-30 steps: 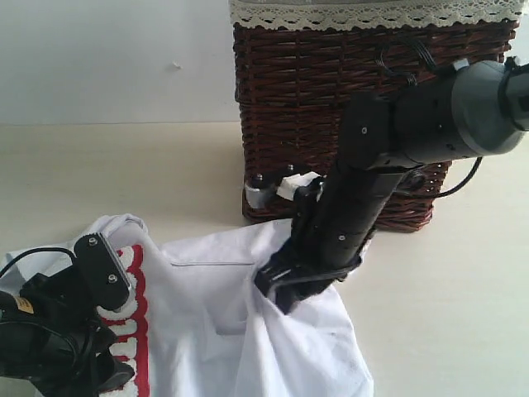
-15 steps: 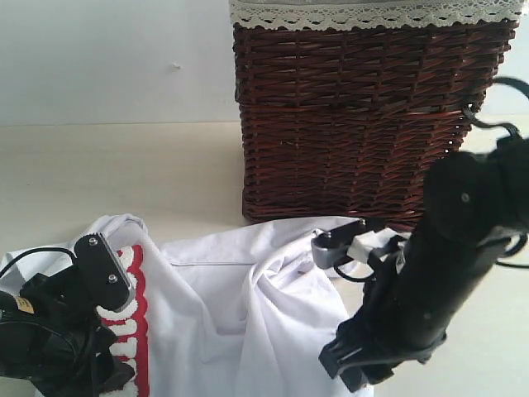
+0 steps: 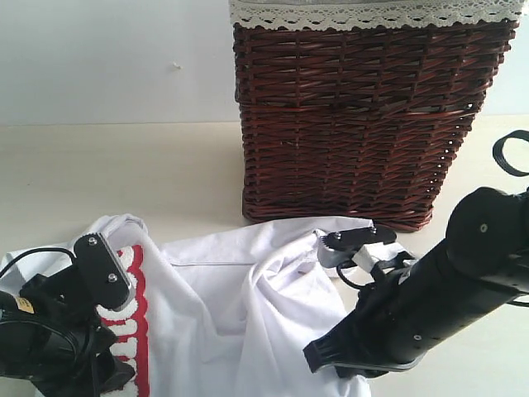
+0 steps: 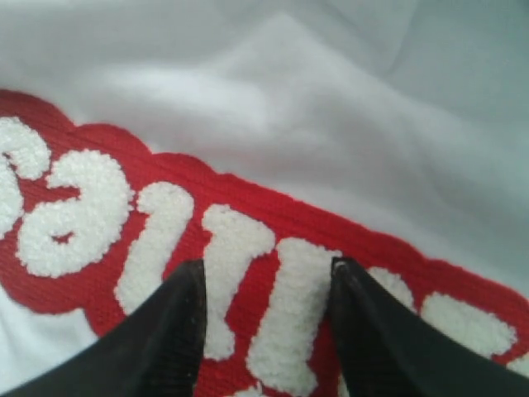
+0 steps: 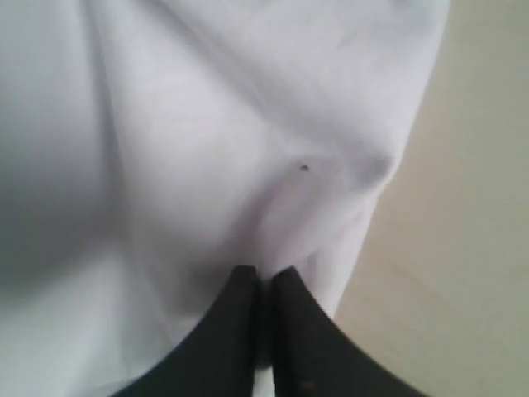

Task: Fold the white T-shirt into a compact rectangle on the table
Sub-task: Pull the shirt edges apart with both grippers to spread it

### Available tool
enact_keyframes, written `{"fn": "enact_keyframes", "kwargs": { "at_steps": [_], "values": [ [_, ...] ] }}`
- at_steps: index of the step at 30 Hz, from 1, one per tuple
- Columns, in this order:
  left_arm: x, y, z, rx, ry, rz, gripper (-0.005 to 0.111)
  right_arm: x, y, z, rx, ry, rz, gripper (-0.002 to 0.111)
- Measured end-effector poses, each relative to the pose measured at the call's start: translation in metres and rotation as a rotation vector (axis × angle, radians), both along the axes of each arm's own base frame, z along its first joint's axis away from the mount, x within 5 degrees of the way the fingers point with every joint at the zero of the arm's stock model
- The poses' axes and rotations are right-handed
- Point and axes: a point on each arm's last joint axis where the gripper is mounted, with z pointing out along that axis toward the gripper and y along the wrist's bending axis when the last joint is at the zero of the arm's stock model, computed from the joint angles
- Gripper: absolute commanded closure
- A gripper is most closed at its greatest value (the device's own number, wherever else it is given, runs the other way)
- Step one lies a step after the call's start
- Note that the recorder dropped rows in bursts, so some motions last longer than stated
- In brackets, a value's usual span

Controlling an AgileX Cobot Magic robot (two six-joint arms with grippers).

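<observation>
The white T-shirt (image 3: pixel 223 306) lies crumpled on the table (image 3: pixel 124 174), its red band with fuzzy white letters (image 3: pixel 132 331) on the left. My left gripper (image 3: pixel 111 372) rests on that band. In the left wrist view its jaws (image 4: pixel 264 277) stand open, pressing down either side of a letter on the band (image 4: pixel 273 248). My right gripper (image 3: pixel 331 360) is low at the shirt's near right edge. In the right wrist view it (image 5: pixel 264 277) is shut, and folds of the white T-shirt (image 5: pixel 207 124) draw together at its tips.
A dark brown wicker basket (image 3: pixel 355 116) with a lace-edged liner (image 3: pixel 372 12) stands behind the shirt, just past its far edge. Bare table (image 5: pixel 463 248) lies right of the shirt's edge, and more stretches left of the basket. A white wall (image 3: pixel 107 58) is behind.
My right arm swung from the shirt's middle down to its near right edge and lowered, and its jaws closed on the cloth. The left arm stayed still.
</observation>
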Motion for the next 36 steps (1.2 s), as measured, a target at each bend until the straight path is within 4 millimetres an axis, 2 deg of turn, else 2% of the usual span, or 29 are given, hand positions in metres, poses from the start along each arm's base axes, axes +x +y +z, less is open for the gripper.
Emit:
{"fn": "enact_keyframes", "kwargs": {
  "at_steps": [8,11,15,16,18,20,21,22,23,24,26,30,32,36],
  "values": [
    [0.000,0.000,0.000,-0.001,0.001,0.002,0.060,-0.003,-0.005,0.002,-0.055,-0.006,0.055,0.108],
    [0.000,0.000,0.000,-0.001,0.001,0.002,0.060,-0.011,-0.017,0.011,-0.172,0.037,0.098,0.108],
    [0.001,0.000,0.000,-0.002,-0.010,0.005,0.060,-0.030,-0.041,0.032,-0.373,0.121,0.132,0.108],
    [0.002,0.000,0.001,-0.003,-0.021,0.010,0.060,-0.042,-0.050,0.047,-0.427,0.162,0.143,0.108],
    [0.003,0.000,0.001,-0.005,-0.039,0.015,0.060,-0.061,-0.060,0.063,-0.485,0.261,0.164,0.106],
    [0.006,0.000,0.002,-0.006,-0.064,0.023,0.060,-0.069,-0.066,0.072,-0.509,0.282,0.180,0.091],
    [0.006,0.000,0.002,-0.007,-0.071,0.026,0.060,-0.070,-0.066,0.074,-0.505,0.272,0.180,0.074],
    [0.008,-0.001,0.004,-0.011,-0.077,0.026,0.060,-0.072,-0.066,0.077,-0.492,0.266,0.174,0.064],
    [0.009,-0.002,0.004,-0.013,-0.079,0.028,0.060,-0.073,-0.066,0.078,-0.487,0.263,0.172,0.047],
    [0.010,-0.002,0.006,-0.016,-0.086,0.029,0.060,-0.073,-0.066,0.079,-0.480,0.250,0.163,0.045],
    [0.014,-0.004,0.008,-0.026,-0.107,0.041,0.060,-0.065,-0.066,0.079,-0.483,0.158,0.119,0.051],
    [0.023,-0.008,0.016,-0.049,-0.155,0.061,0.060,-0.027,-0.056,0.081,-0.399,-0.234,0.027,0.067],
    [0.023,-0.008,0.012,-0.041,-0.146,0.062,0.060,-0.008,-0.050,0.073,-0.385,-0.345,0.021,0.066],
    [0.025,-0.008,0.005,-0.023,-0.135,0.066,0.060,0.019,-0.045,0.044,-0.500,-0.355,0.080,0.056]
  ]
}}
